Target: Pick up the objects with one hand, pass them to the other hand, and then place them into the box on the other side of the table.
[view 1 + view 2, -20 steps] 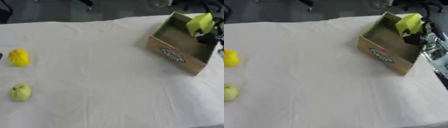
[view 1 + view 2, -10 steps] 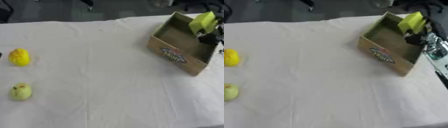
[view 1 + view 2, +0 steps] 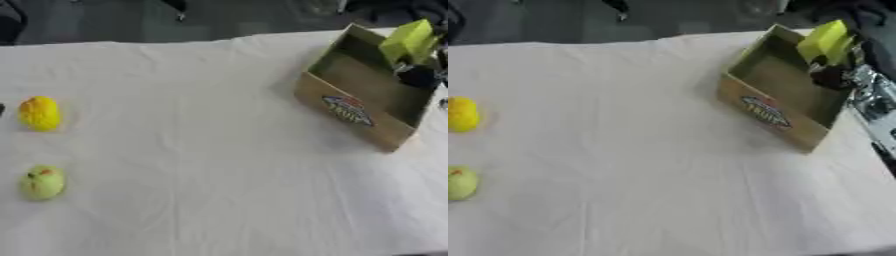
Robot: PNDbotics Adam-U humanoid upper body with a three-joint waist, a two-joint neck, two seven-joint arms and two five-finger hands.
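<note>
1. Right hand point(image 3: 833, 75) is open and empty over the far-right box point(image 3: 776, 117).
2. A yellow fruit point(image 3: 39, 113) and green fruit point(image 3: 42, 182) sit far left on the white table point(image 3: 201, 150).

Bright even light, soft blur, perhaps motion

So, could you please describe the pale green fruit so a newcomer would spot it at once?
Start at the white table and go to its left edge, opposite the cardboard box. Two fruits lie there; it is the nearer one, the pale green fruit, not the yellow fruit.
</note>
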